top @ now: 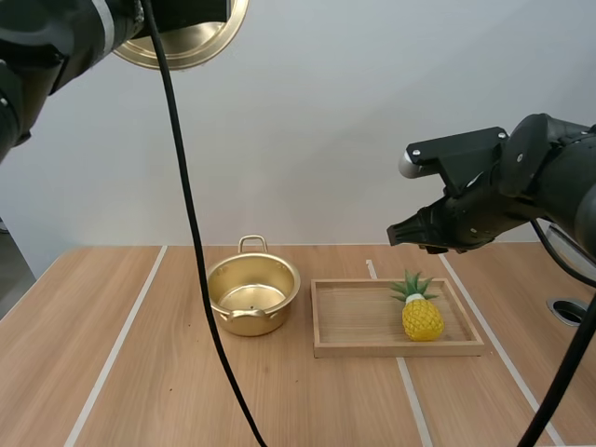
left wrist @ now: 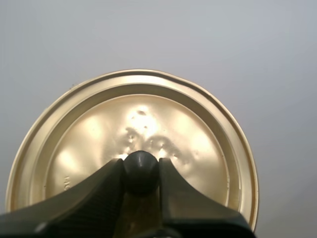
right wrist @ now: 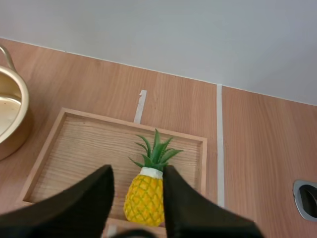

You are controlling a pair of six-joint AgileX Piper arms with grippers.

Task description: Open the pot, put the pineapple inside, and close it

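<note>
The gold pot (top: 252,295) stands uncovered on the table, left of the wooden tray (top: 354,319). Its gold lid (top: 186,42) hangs high at the upper left, and my left gripper (left wrist: 141,171) is shut on the lid's black knob (left wrist: 140,167). A yellow pineapple (top: 421,312) with green leaves lies in the tray's right part. My right gripper (top: 402,233) hovers well above the tray. In the right wrist view its fingers (right wrist: 74,203) stand apart, open, with the pineapple (right wrist: 146,196) seen between them far below.
The pot's rim (right wrist: 12,116) lies left of the tray (right wrist: 74,153). White tape lines (top: 116,349) run across the wooden table. A round metal fitting (top: 570,310) sits in the table at the far right.
</note>
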